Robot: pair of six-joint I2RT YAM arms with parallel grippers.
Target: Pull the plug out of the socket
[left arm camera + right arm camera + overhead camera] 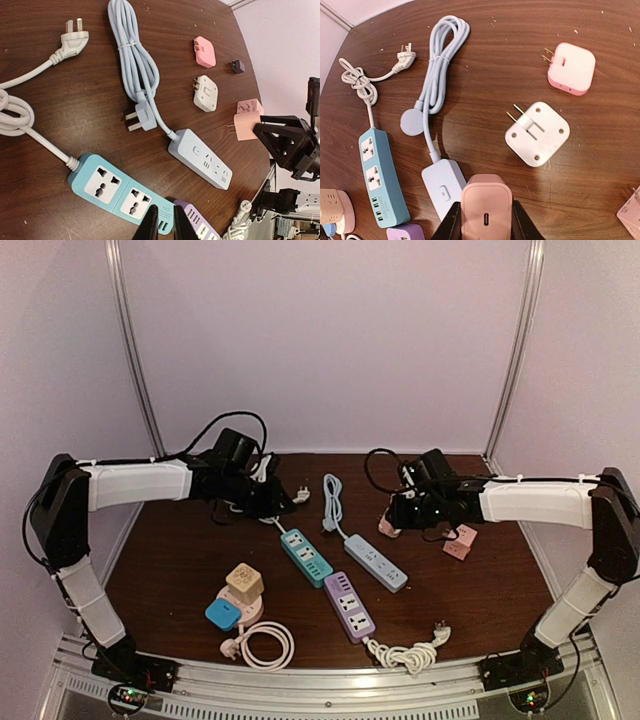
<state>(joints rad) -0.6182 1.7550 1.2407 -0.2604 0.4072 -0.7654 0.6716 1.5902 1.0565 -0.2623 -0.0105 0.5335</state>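
right gripper [482,220]: jaws clamped on pink plug [486,206], lifted clear of grey strip [444,186], so it looks already pulled | left gripper [165,226]: jaws nearly together, nothing held, idling over teal strip [120,196] | white adapter [537,133] loose on table [485,60]

Bench [600,165]: dark wood-grain top, showing a slight sheen, dusted with pale crumbs.
Pink charger [486,205]: smooth matt plastic.
White adapter [537,134]: glossy plastic, carrying bright metal prongs.
Teal power strip [117,192]: smooth satin plastic.
Blue cable [135,55]: smooth rubbery sheath.
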